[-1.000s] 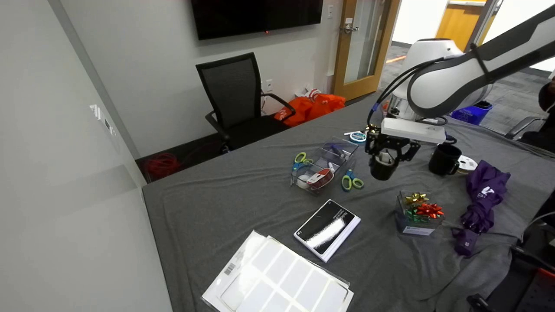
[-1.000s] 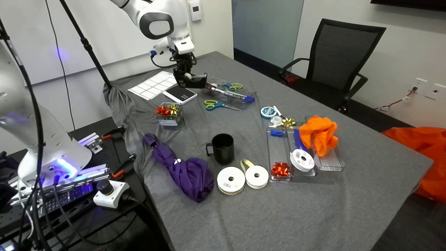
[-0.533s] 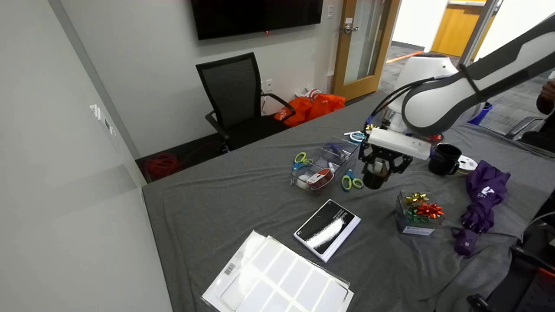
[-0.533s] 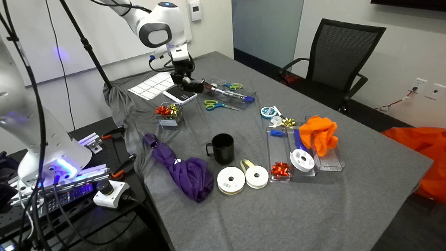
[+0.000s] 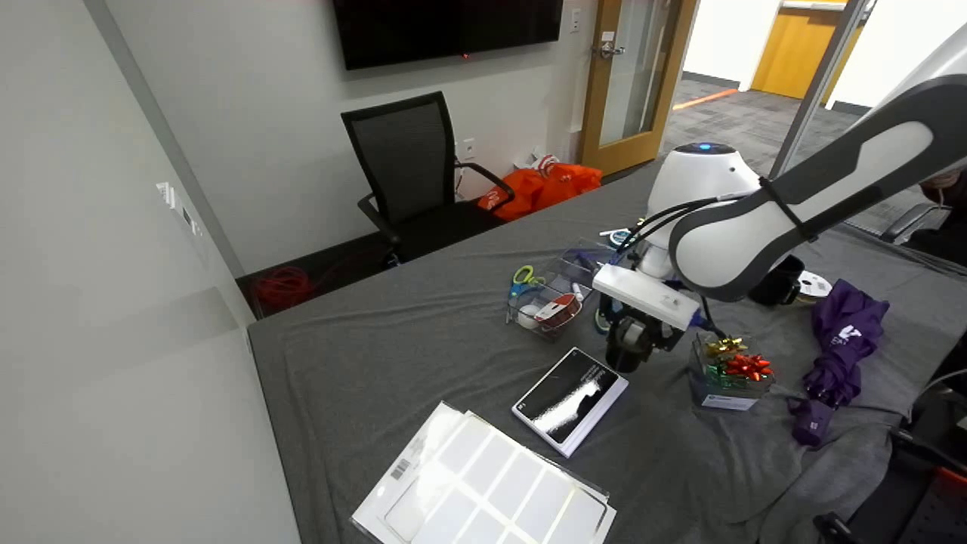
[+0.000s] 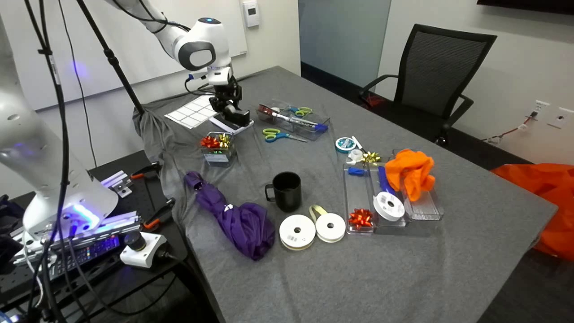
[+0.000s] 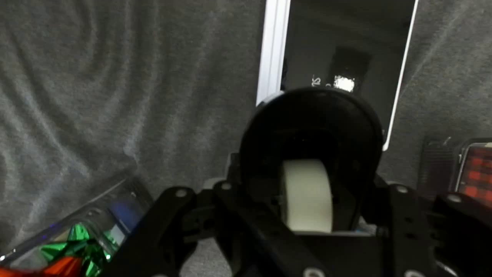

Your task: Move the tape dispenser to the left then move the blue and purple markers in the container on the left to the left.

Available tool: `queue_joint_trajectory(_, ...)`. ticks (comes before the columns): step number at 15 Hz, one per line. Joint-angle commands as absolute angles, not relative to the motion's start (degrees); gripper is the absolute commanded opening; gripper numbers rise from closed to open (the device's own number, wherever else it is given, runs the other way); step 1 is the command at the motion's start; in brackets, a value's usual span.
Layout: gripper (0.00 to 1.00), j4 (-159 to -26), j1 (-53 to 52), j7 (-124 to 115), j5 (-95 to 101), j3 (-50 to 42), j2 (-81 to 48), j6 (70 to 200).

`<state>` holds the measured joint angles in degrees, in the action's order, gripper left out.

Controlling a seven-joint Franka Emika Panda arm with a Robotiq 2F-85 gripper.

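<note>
Clutching the tape dispenser (image 7: 311, 150), the pincer (image 7: 306, 179) hovers.

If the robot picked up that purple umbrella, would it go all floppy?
The purple umbrella would probably flop at its wide end, where the cloth looks loosely bunched. Its handle looks smooth and solid, so that end should be stiff. If pushed, it probably wouldn't roll far, because it's so lumpy.
</note>
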<state>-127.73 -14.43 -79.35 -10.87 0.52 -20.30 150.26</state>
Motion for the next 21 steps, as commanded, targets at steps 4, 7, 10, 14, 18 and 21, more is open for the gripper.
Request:
queue_joint_trajectory(4,0.41,-120.26,-19.18,-98.22,-7.57,-0.9,-26.3,150.4)
queue_joint_trajectory(7,0.41,-117.19,-19.78,-104.05,-6.44,-0.57,-28.94,150.0)
queue_joint_trajectory(10,0.41,-114.8,-19.96,-105.64,-6.15,0.32,-31.52,150.13)
queue_joint_trajectory(14,0.41,-112.82,-20.17,-105.17,-6.72,1.4,-33.9,150.78)
queue_joint_trajectory(18,0.41,-112.26,-21.44,-105.56,-6.21,1.3,-34.66,151.38)
queue_joint_trajectory(21,0.41,-112.27,-21.7,-105.19,-6.62,1.68,-34.89,152.45)
